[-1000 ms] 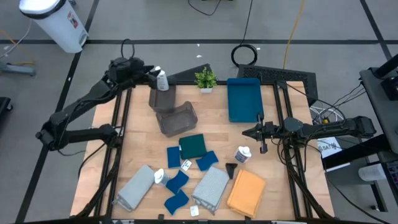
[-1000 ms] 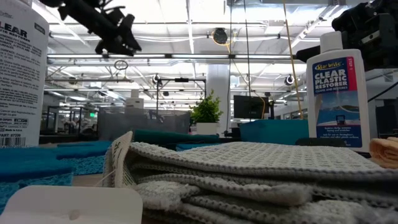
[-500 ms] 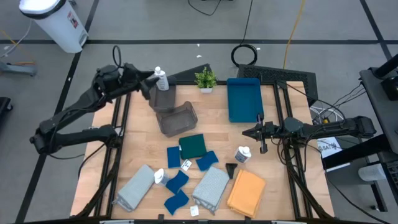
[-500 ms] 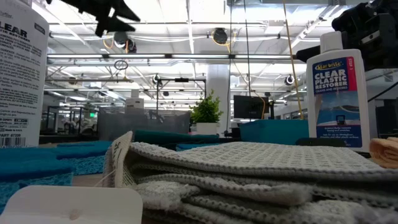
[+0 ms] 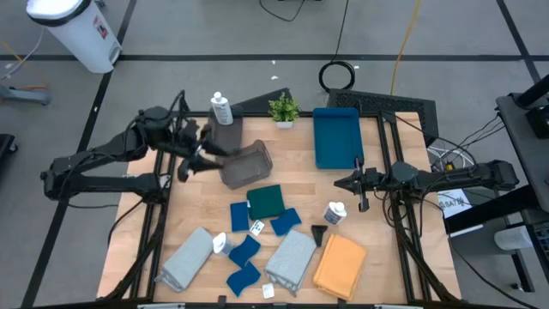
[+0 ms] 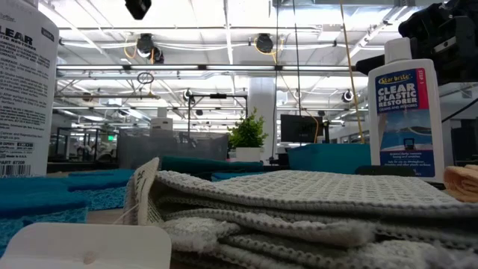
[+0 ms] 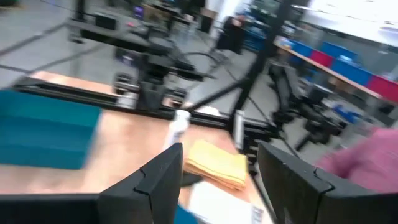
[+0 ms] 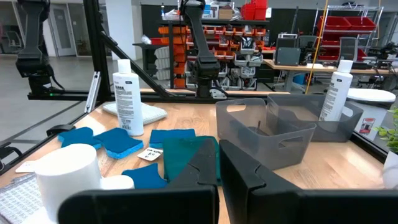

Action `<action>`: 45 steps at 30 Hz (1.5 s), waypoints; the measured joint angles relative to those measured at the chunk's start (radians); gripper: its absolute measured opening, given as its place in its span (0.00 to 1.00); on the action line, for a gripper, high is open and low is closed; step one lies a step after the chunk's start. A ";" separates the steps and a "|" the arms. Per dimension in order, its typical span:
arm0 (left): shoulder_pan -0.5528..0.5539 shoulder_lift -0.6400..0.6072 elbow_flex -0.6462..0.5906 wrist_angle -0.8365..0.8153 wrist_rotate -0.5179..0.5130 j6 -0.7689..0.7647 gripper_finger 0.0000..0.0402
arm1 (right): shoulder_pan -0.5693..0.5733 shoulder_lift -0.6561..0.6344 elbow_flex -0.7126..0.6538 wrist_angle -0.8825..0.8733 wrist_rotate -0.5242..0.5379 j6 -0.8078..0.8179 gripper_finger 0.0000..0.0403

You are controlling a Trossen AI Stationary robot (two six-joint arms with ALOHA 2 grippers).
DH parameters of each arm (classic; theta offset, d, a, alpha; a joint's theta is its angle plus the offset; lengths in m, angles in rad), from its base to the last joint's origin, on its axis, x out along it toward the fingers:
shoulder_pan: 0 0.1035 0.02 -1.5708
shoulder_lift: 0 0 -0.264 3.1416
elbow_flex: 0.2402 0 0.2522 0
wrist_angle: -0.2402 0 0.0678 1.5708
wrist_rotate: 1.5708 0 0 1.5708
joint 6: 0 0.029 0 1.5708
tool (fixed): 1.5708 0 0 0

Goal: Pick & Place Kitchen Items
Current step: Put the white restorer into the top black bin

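Observation:
My left gripper (image 5: pixel 192 157) hangs open and empty above the table's left part, beside a grey bin (image 5: pixel 246 163). A white bottle (image 5: pixel 221 109) stands upright in the far grey bin (image 5: pixel 225 135). Nearer lie a dark green cloth (image 5: pixel 267 201), several blue sponges (image 5: pixel 244 251), two grey cloths (image 5: pixel 292 256) and an orange cloth (image 5: pixel 340 266). Two more bottles (image 5: pixel 334 212) stand among them. My right gripper (image 5: pixel 341 182) waits shut at the right, level, touching nothing. In the left wrist view the open fingers (image 7: pixel 155 180) frame the orange cloth (image 7: pixel 214 165).
A blue tray (image 5: pixel 336 137) and a small potted plant (image 5: pixel 283 109) stand at the far edge. The two grey bins crowd the far left. Bare wood shows between the tray and the near items. In the low view a bottle (image 6: pixel 407 112) and a grey cloth (image 6: pixel 299 202) fill the foreground.
My left gripper has swung away from the bottle in the far bin toward the table's near edge and has turned about, staying open. The bottle stays upright in the bin.

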State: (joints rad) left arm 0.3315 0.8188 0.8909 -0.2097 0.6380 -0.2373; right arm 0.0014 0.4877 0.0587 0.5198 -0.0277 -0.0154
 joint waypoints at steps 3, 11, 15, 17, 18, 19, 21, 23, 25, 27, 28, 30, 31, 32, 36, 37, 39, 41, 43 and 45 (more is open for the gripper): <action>-0.054 0.009 0.000 0.003 -0.023 0.012 0.53 | 0.000 0.000 0.000 0.000 0.000 0.000 0.00; -0.221 0.048 0.000 -0.022 0.018 0.036 0.53 | 0.000 0.000 0.000 0.000 0.000 0.000 0.00; -0.345 0.047 0.000 -0.044 -0.010 0.061 0.53 | 0.000 0.000 0.000 0.000 0.000 0.000 0.00; -0.408 0.048 0.000 -0.052 -0.068 0.061 0.53 | 0.000 0.000 0.000 0.000 0.000 0.000 0.00; -0.442 0.048 0.000 -0.059 -0.102 0.059 0.53 | 0.000 0.000 0.000 0.000 0.000 0.000 0.00; -0.476 0.047 0.000 -0.066 -0.142 0.058 0.53 | 0.000 0.000 0.000 0.000 0.000 0.000 0.00; -0.551 0.047 0.000 -0.099 -0.230 0.052 0.53 | 0.000 0.000 0.000 0.000 0.000 0.000 0.00; -0.625 0.058 0.000 -0.139 -0.324 0.051 0.53 | 0.000 0.000 0.000 0.000 0.000 0.000 0.00; -0.691 0.076 0.000 -0.169 -0.411 0.038 0.53 | 0.000 0.000 0.000 0.000 0.000 0.000 0.00; -0.754 0.097 0.000 -0.171 -0.475 0.007 0.53 | 0.000 0.000 0.000 0.000 0.000 0.000 0.00; -0.781 0.109 0.000 -0.161 -0.502 -0.008 0.53 | 0.000 0.000 0.000 0.000 0.000 0.000 0.00; -0.823 0.136 0.000 -0.159 -0.547 -0.029 0.53 | 0.000 0.000 0.000 0.000 0.000 0.000 0.00; -0.840 0.149 0.000 -0.163 -0.567 -0.039 0.53 | 0.000 0.000 0.000 0.000 0.000 0.000 0.00; -0.854 0.163 0.000 -0.163 -0.582 -0.047 0.53 | 0.000 0.000 0.000 0.000 0.000 0.000 0.00; -0.887 0.214 0.000 -0.169 -0.592 -0.014 0.53 | 0.000 0.000 0.000 0.000 0.000 0.000 0.00; -0.891 0.224 0.000 -0.179 -0.592 0.008 0.53 | 0.000 0.000 0.000 0.000 0.000 0.000 0.00; -0.895 0.244 0.000 -0.214 -0.595 0.022 0.53 | 0.000 0.000 0.000 0.000 0.000 0.000 0.00; -0.896 0.259 0.000 -0.260 -0.595 -0.016 0.53 | 0.000 0.000 0.000 0.000 0.000 0.000 0.00; -0.895 0.266 0.000 -0.304 -0.597 -0.054 0.53 | 0.000 0.000 0.000 0.000 0.000 0.000 0.00; -0.895 0.272 0.000 -0.333 -0.613 -0.069 0.53 | 0.000 0.000 0.000 0.000 0.000 0.000 0.00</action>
State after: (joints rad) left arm -0.5640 1.0909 0.8913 -0.5429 0.0251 -0.3060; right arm 0.0013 0.4874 0.0586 0.5198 -0.0280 -0.0154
